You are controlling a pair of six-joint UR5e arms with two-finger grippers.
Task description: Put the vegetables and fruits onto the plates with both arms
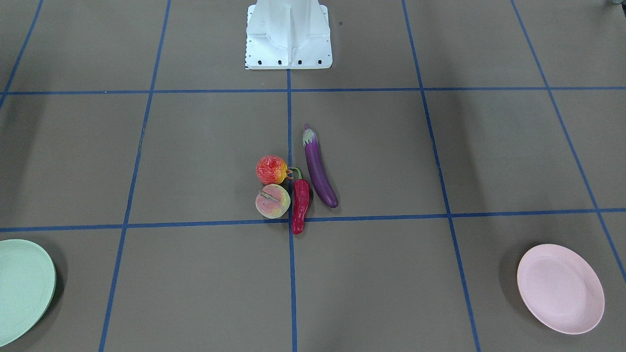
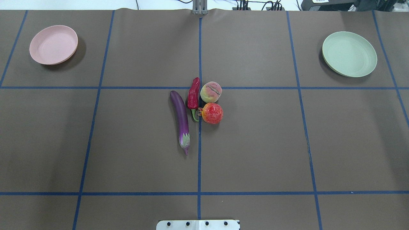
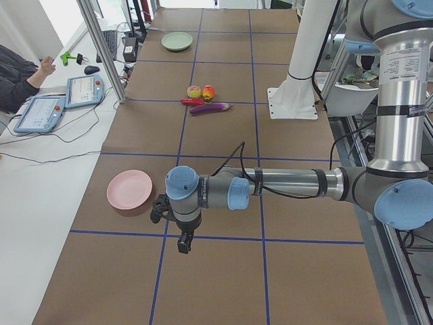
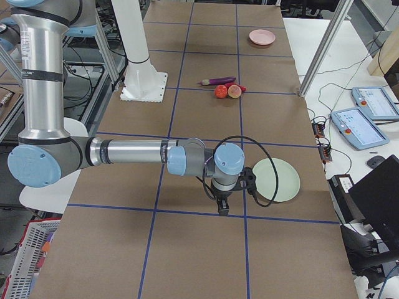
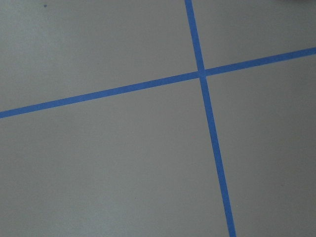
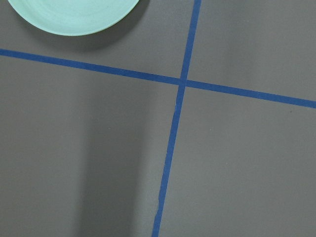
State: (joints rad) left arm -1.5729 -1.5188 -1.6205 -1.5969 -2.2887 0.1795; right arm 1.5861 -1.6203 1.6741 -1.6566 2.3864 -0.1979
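together near the middle of the brown table (image 2: 255, 143), the four pieces lie in a tight cluster. the purple eggplant (image 2: 181, 118) points its calyx end toward the white base block (image 1: 288, 36). just beside it, the red chili pepper (image 2: 193, 95) lies along the centre blue tape line (image 2: 199, 166). the peach (image 2: 211, 92) and the red-and-yellow fruit (image 2: 212, 113) sit against the chili's other side. the pink plate (image 2: 53, 44) sits well apart at the far corner on the robot's left, and the mint green plate (image 2: 349, 53) at the far right. the left gripper (image 3: 183, 245) hangs over a tape crossing just beside the pink plate. the right gripper (image 4: 222, 208) hangs beside the green plate. whether either pair of fingers is spread or pressed together cannot be told.
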